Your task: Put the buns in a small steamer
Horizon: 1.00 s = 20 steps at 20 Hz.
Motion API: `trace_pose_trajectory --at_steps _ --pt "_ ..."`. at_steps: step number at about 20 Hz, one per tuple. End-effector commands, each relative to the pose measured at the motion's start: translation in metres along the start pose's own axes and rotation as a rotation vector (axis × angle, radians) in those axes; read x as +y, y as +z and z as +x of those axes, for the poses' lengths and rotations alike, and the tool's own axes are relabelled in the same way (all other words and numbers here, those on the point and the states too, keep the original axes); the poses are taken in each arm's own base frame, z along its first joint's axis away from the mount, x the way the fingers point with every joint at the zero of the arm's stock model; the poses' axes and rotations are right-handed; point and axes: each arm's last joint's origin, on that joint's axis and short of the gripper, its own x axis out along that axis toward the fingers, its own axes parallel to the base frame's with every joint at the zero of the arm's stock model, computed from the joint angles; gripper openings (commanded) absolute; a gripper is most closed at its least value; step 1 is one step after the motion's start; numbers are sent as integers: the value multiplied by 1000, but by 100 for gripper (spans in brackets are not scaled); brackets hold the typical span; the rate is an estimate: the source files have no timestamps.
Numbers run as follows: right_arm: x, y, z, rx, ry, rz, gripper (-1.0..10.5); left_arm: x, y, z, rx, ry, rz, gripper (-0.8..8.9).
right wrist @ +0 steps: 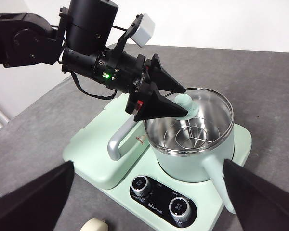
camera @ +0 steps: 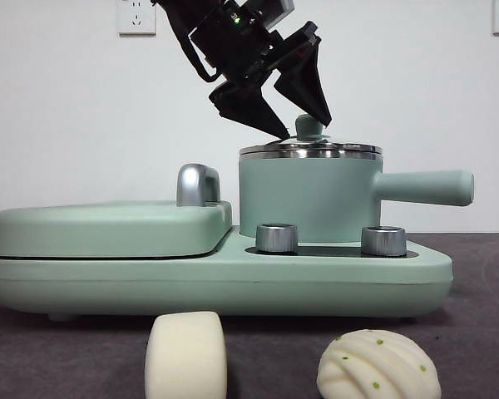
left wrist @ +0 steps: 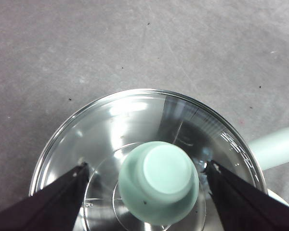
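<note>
1. Buns sit at the front of the dark grey table [camera: 482, 274], just before the cooker: a smooth, pale cream cylindrical bun [camera: 186, 355] and, beside it, a round ridged cream bun with tiny green specks [camera: 379, 366]; the two lie near each other without touching
2. Behind them a mint-green cooker base [camera: 233, 278] carries a flat mint-green rectangular griddle lid [camera: 108, 226] with a chrome handle [camera: 198, 184] and, next to it, the small mint-green round steamer pot [camera: 308, 198], its straight side handle [camera: 424, 187] pointing away from the griddle
3. Two steel dials [camera: 276, 237] stand on the base in front of the pot
4. The pot's glass lid [left wrist: 135, 125] with a steel rim is in place, topped by a mint-green knob [left wrist: 159, 180]
5. The left gripper [camera: 295, 104] hangs directly over the lid, jaws spread wide, one on each side of the knob and clear of it, holding nothing; both buns lie well below and in front of it
6. The right gripper [right wrist: 149, 202] is held high above the table, looking down on the cooker, jaws wide apart and empty; the cylindrical bun shows at the edge of its view
</note>
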Motion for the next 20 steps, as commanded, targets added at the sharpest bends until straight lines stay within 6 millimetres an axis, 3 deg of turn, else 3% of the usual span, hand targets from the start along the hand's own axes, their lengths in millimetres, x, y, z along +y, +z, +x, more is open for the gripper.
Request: trace_pose_trajectory --at_steps 1,9,16,20 --pt "2 4 -2 -12 7 -15 492 -2 5 7 -19 -5 27 369" --pt "2 4 -2 -12 6 -7 492 -4 4 12 -22 -10 48 298" --pt "2 4 -2 -12 6 -7 492 -5 5 13 -30 -12 54 110" --pt "2 3 -2 -3 6 0 492 -4 8 11 -47 -9 23 83"
